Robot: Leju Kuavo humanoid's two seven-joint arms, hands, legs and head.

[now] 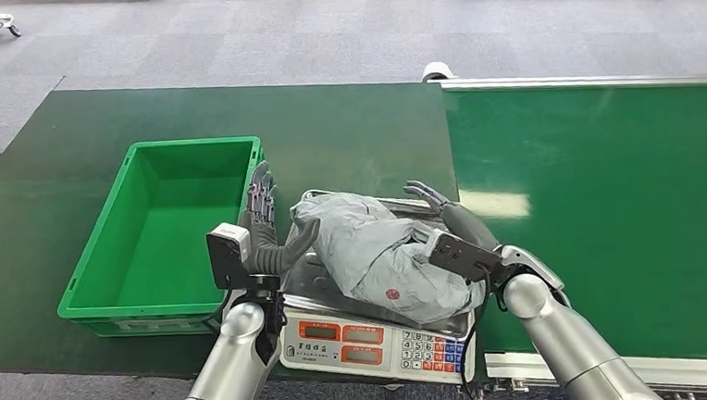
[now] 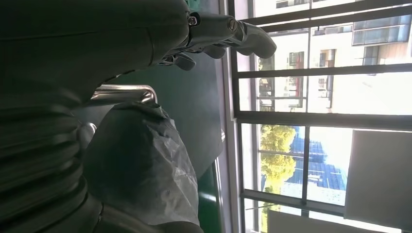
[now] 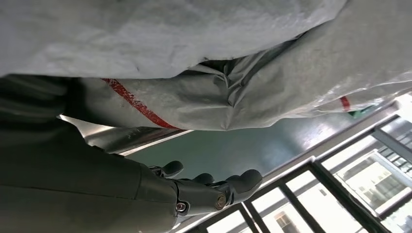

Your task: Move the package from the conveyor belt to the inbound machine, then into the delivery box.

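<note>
Now the grey package [image 1: 381, 254] lies on the scale [image 1: 377, 342]. Left hand [image 1: 268, 228] and right hand [image 1: 443, 208] flank it, fingers spread, gripping nothing.

Package [image 1: 386, 254] lay on scale [image 1: 377, 342], between left hand [image 1: 268, 228] and right hand [image 1: 443, 213]. Crate [image 1: 105, 299] stood on table [image 1: 43, 182], just left of scale. Conveyor belt [image 1: 610, 212] ran right of scale, beside table.

Grey package [image 1: 381, 254] with red marks, green crate [image 1: 162, 230]
</note>
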